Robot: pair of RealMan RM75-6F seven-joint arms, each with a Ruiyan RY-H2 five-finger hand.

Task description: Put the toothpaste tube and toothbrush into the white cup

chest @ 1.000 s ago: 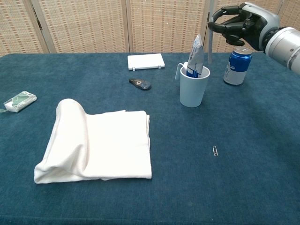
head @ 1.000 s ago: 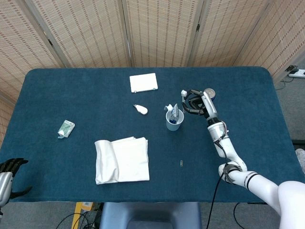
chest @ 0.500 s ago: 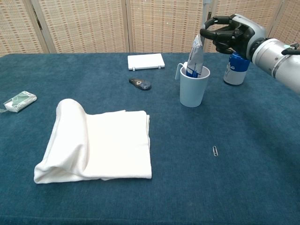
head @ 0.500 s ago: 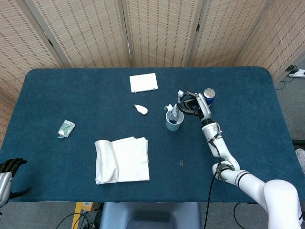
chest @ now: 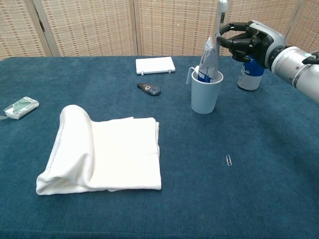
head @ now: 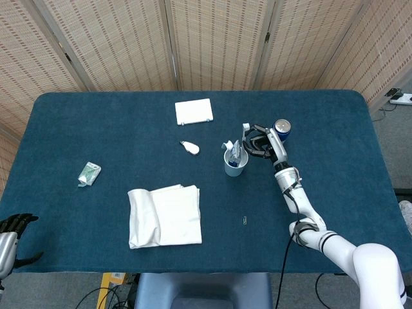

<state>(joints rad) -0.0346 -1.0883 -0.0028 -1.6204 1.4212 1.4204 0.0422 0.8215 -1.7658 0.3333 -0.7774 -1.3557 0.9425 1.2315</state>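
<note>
The right hand [chest: 246, 41] pinches the toothbrush [chest: 220, 20] upright above the white cup [chest: 206, 92], which already holds the toothpaste tube [chest: 207, 62]. The blue can [chest: 249, 74] sits partly hidden behind that hand. At the frame's corner the left hand [head: 11, 233] is cut off, fingers spread open, holding nothing. A folded towel [chest: 107, 149] lies on the tabletop [chest: 279, 159].

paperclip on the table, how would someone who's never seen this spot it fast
Start at the white cup near the middle of the blue table, then look toward the near edge and slightly right. The paperclip lies alone on bare cloth, right of the folded white towel. It is the smallest thing there, a thin metal wire loop.
</note>
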